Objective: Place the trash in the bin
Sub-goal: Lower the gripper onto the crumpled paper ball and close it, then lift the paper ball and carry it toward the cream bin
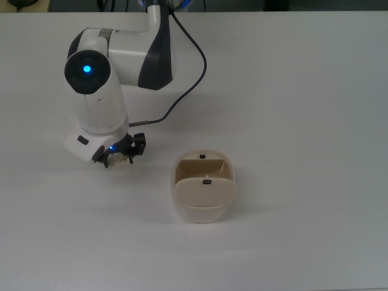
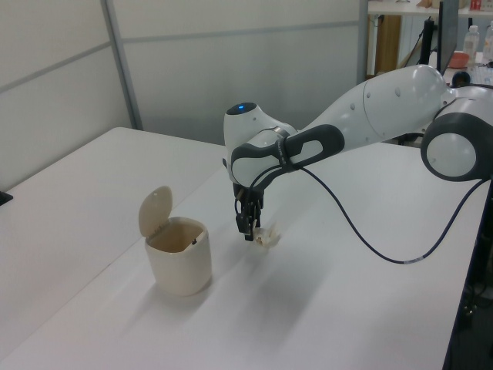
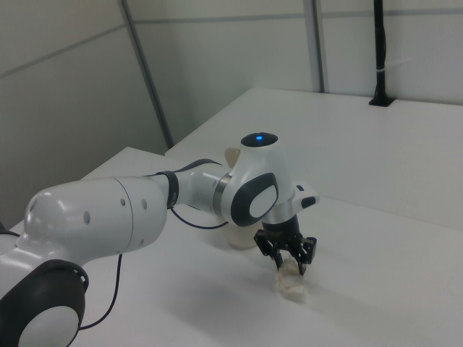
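Trash (image 3: 292, 282) sits on the white table (image 1: 315, 91), lower left of centre in the top view, with the gripper (image 1: 119, 156) down over it, fingers spread either side of the wad and not yet closed on it. You want the fingertips low, almost at the tabletop, before you squeeze; the paper is lumpy and soft, so close fully and check it comes up with you. Then carry it to the bin (image 1: 204, 193), just right of the wad in the top view, lid (image 2: 155, 210) tipped up and mouth clear, and release above the opening. Table is bare and matte. Grey panel walls (image 2: 231, 69) behind in the left view; shelf clutter at upper right.
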### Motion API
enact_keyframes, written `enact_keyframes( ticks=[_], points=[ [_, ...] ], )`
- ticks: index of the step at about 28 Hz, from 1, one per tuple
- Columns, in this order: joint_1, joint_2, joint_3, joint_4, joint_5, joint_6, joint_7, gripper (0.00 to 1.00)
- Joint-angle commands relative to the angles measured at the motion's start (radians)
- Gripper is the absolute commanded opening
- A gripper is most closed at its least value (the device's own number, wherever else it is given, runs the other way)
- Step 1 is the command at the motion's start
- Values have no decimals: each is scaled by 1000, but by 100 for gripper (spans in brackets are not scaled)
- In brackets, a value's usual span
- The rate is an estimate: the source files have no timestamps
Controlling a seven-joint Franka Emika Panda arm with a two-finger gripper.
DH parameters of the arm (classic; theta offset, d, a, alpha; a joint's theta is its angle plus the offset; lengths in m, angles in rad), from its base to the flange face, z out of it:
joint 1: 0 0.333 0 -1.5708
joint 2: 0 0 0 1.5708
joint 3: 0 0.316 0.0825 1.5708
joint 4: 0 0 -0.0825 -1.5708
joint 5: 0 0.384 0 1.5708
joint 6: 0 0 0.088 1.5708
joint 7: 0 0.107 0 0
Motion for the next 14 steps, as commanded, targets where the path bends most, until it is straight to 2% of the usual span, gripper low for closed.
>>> enact_keyframes(
  ticks=[1,14],
  points=[
    [7,-17,-4,-6,12,5,11,27],
    [7,-101,-1,-6,14,-58,24,27]
  ],
)
